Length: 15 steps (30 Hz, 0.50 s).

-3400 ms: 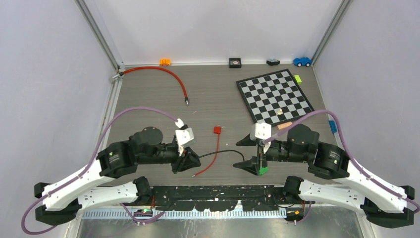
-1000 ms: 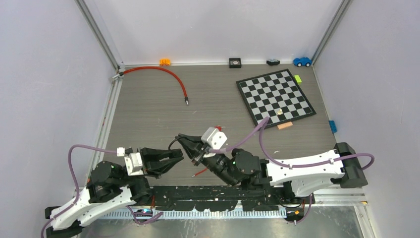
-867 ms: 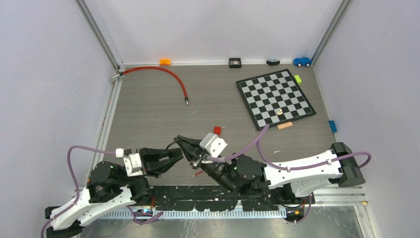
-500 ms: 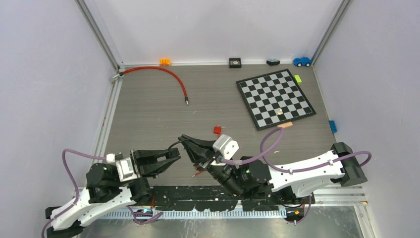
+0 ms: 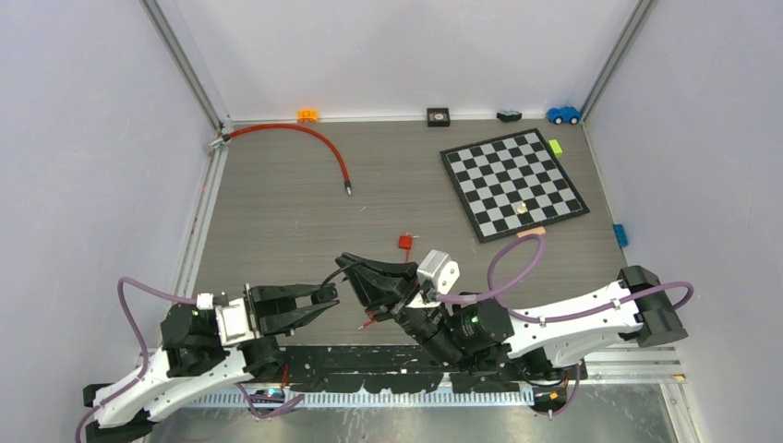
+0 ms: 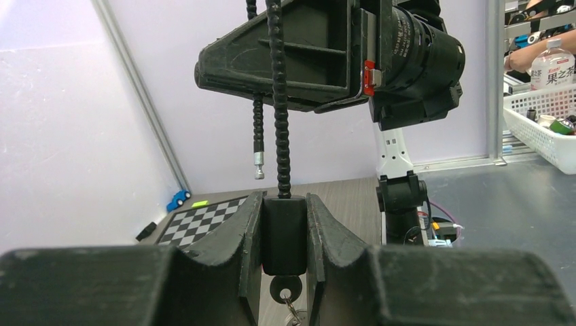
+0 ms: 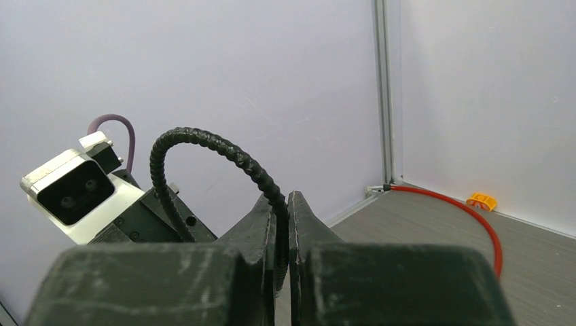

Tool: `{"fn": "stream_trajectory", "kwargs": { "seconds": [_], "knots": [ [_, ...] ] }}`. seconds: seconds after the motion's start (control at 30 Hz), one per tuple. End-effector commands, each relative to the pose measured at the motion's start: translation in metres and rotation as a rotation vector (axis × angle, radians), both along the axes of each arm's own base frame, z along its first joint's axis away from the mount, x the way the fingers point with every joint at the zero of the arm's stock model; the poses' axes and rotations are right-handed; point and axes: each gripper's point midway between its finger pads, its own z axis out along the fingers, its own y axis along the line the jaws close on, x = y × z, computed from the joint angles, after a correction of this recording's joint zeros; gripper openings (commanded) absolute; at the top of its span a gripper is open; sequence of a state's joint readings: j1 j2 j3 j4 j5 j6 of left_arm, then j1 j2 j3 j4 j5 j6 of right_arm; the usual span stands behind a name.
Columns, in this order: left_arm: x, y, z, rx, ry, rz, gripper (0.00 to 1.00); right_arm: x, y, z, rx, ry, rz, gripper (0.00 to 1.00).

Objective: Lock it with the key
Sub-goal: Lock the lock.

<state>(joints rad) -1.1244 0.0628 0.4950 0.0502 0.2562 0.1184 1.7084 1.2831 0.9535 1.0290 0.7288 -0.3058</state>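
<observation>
Now that I've swung them near, left tool clamps the lock body, right tool pinches its cable, tip still unseated.

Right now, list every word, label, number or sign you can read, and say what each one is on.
Bottle at the far right of the left wrist view: red characters on its white label, reading 果之茶.
Chessboard: plain squares, no letters or numbers.
Everything else in the three views: no legible text.
</observation>
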Motion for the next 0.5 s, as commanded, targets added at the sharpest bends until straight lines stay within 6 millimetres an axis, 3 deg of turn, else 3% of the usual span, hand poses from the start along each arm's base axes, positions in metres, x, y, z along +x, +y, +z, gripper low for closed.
{"fn": "stream_trajectory", "kwargs": {
  "seconds": [0.0, 0.47],
  "knots": [
    [0.001, -0.003, 0.004, -0.003, -0.025, 0.002, 0.0, -0.015, -0.002, 0.028, 0.133, 0.007, 0.086, 0.01],
    [0.005, -0.003, 0.003, 0.0, -0.008, 0.024, 0.0, -0.024, 0.008, 0.024, 0.103, 0.003, 0.143, 0.01]
  ]
}}
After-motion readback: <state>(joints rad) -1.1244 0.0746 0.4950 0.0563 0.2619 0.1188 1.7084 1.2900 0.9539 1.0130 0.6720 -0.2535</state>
